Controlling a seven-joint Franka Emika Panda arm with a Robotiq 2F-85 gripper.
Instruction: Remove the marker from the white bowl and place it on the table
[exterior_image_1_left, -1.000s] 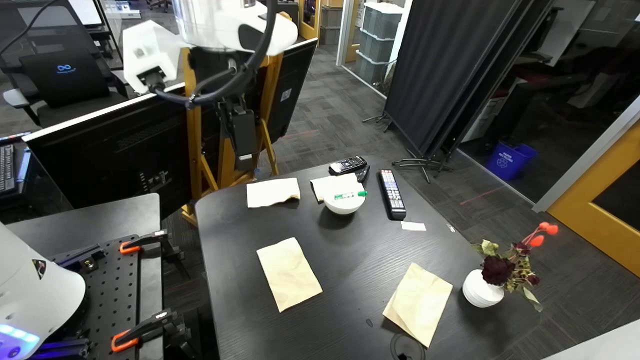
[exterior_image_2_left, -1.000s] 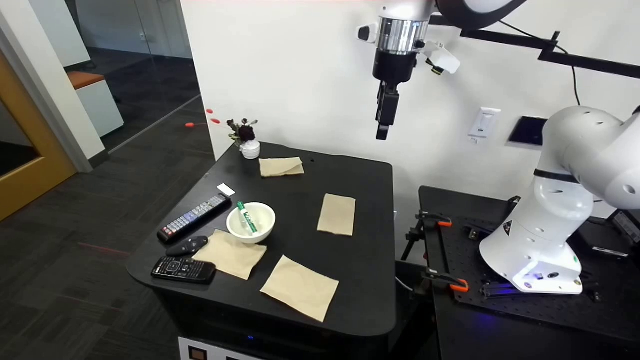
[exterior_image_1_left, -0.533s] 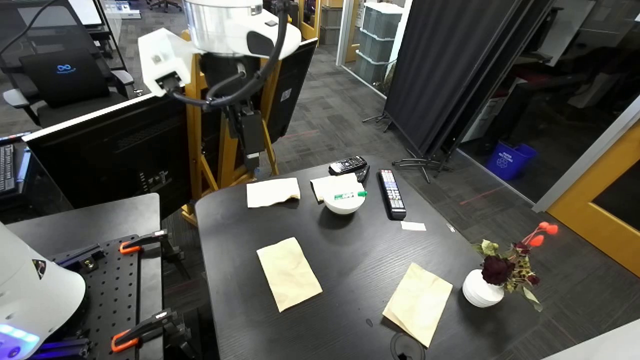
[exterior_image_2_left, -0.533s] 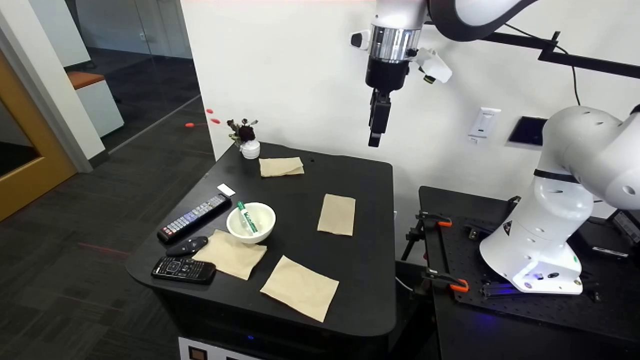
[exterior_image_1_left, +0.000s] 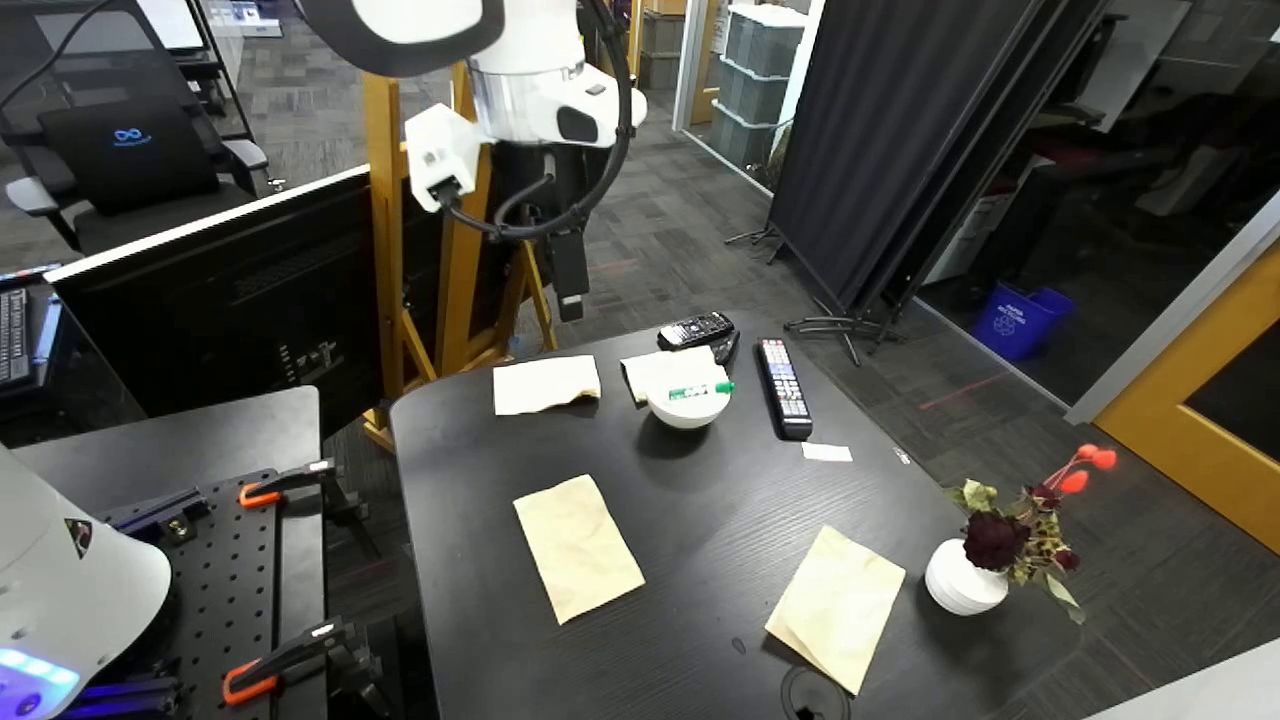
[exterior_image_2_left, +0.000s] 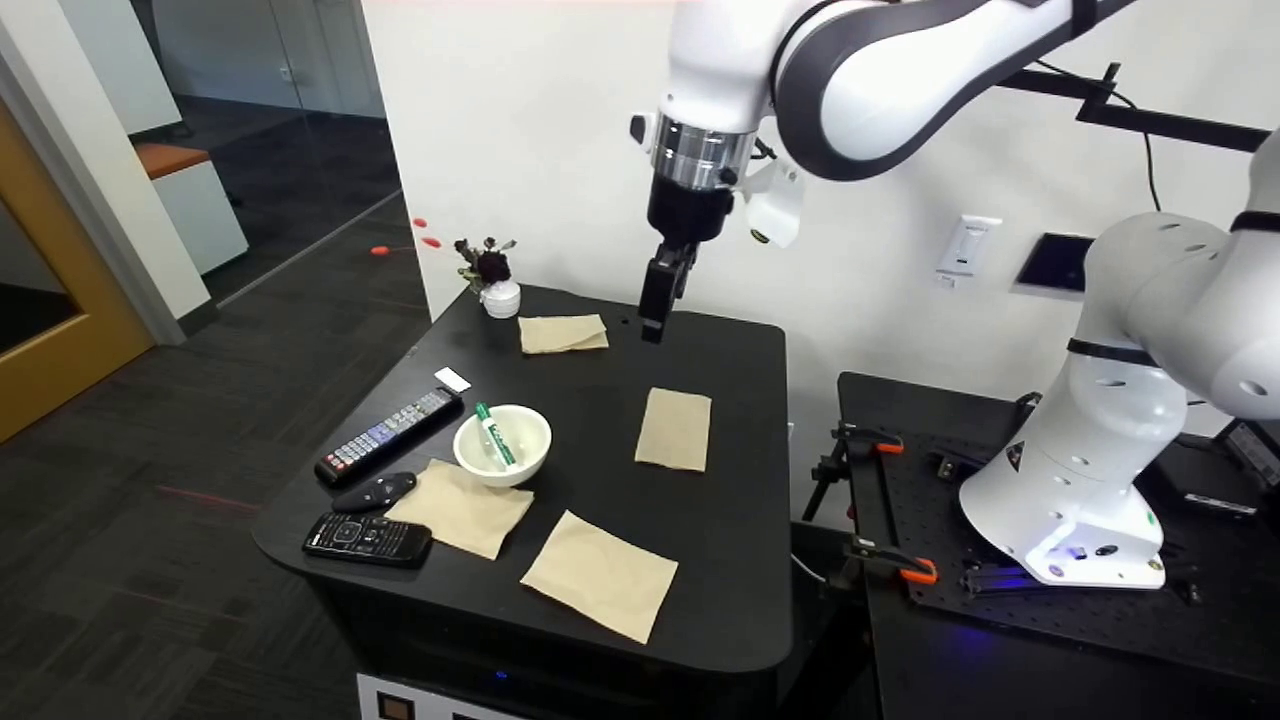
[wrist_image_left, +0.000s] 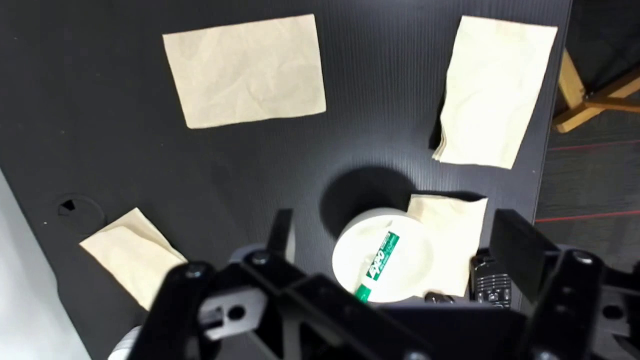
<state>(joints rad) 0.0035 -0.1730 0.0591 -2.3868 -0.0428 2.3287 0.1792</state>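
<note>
The white bowl (exterior_image_2_left: 535, 455) stands on the dark table (exterior_image_2_left: 590, 400), seen in both exterior views and in the wrist view (wrist_image_left: 415, 250). The green and white marker (exterior_image_2_left: 495, 436) leans in the bowl with its green cap over the rim. It also shows in an exterior view (exterior_image_1_left: 690, 391) and in the wrist view (wrist_image_left: 381, 260), where its cap end is partly hidden by the gripper. My gripper (wrist_image_left: 392, 225) is open and empty, its fingers on either side of the bowl in the wrist view. In both exterior views, the gripper (exterior_image_2_left: 655, 325) hangs well above the table, apart from the bowl.
A long remote (exterior_image_2_left: 390, 435) lies beside the bowl, with a smaller remote (exterior_image_2_left: 368, 540) and a dark device (exterior_image_2_left: 375, 492) near the edge. Several tan napkins (exterior_image_2_left: 675, 430) lie on the table; one touches the bowl. A white vase with flowers (exterior_image_2_left: 500, 298) stands at a corner.
The arm and gripper have moved lower and towards the bowl: rightwards in an exterior view, leftwards and down in an exterior view. The marker and the bowl have not moved.
</note>
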